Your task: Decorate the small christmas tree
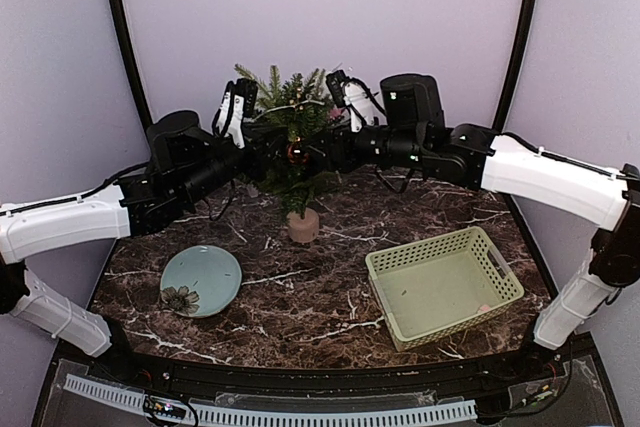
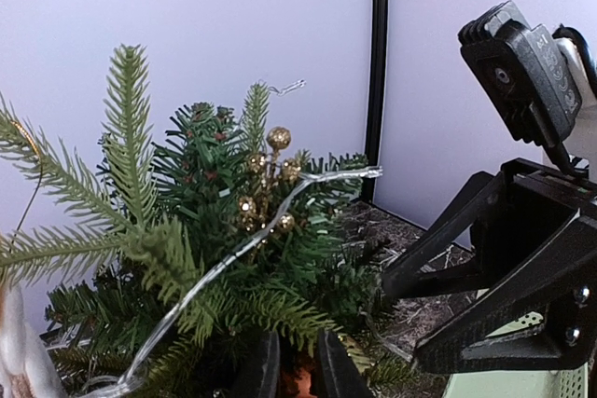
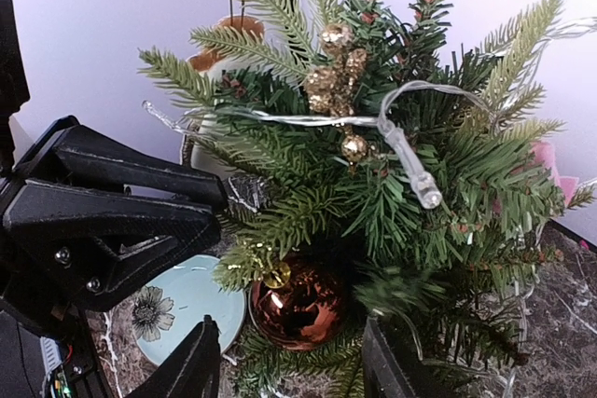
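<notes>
Small christmas tree (image 1: 292, 97) in pink pot (image 1: 303, 226); green basket (image 1: 425, 244) holding one pinkish item (image 1: 486, 309); right fingers (image 3: 201, 365) apart around copper bauble (image 3: 297, 305); left fingers slightly open.

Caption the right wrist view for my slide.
Right fingers open near a copper bauble in the small christmas tree, light string draped above.

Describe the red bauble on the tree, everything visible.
The bauble is a glossy copper-red ball, glass or plastic by its shine, with a gold cap on top. It hangs in the lower branches of the small christmas tree, needles around it. The right gripper stands open, fingers either side of it, not touching.
</notes>
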`<state>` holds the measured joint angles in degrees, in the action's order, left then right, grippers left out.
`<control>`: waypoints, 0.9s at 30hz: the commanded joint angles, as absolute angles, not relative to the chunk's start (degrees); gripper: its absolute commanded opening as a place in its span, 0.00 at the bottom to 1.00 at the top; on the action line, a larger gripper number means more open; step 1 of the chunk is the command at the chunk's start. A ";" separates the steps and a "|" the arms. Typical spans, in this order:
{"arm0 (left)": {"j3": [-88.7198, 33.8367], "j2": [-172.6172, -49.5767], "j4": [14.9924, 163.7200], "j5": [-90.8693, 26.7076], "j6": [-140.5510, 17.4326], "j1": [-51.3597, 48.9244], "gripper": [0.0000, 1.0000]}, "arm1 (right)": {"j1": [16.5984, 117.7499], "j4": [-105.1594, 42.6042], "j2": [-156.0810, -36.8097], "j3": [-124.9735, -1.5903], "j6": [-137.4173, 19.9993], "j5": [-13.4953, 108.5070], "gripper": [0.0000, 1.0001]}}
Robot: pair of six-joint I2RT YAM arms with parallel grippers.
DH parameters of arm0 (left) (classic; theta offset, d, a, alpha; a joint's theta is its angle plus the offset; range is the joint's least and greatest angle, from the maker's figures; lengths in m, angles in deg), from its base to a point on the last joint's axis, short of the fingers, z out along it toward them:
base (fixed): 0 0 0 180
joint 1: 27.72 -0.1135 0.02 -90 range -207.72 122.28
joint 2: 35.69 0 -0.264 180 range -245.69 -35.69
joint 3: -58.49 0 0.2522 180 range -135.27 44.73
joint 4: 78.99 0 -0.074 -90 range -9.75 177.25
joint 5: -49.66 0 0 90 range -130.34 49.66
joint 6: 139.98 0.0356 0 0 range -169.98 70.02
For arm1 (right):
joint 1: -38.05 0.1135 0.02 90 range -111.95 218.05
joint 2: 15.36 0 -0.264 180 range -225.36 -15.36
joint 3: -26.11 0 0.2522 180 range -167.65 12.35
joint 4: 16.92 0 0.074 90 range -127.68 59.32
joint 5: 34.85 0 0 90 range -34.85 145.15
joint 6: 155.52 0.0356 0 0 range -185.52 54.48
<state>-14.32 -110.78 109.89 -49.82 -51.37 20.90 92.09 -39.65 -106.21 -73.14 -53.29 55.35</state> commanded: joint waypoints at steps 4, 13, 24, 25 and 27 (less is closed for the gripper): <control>-12.54 -107.08 111.36 -49.63 -51.79 20.59 0.18 | 92.23 -37.16 -100.98 -70.00 -53.63 55.32 0.56; -9.98 -103.50 111.32 -45.75 -52.18 20.60 0.27 | 92.22 -37.92 -96.80 -67.01 -53.73 51.42 0.57; -0.79 -92.58 104.81 -40.98 -52.83 20.87 0.37 | 89.61 -62.32 -85.47 -61.73 -47.16 58.73 0.57; -0.22 -92.22 104.78 -41.05 -52.99 20.88 0.37 | 88.80 -66.07 -84.67 -61.40 -45.62 59.43 0.57; 1.33 -91.61 104.90 -41.12 -53.24 20.89 0.37 | 86.81 -75.07 -84.35 -61.24 -42.58 60.27 0.57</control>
<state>-1.49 -93.05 106.72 -42.12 -52.29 20.93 89.86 -57.91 -85.93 -62.54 -49.01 56.29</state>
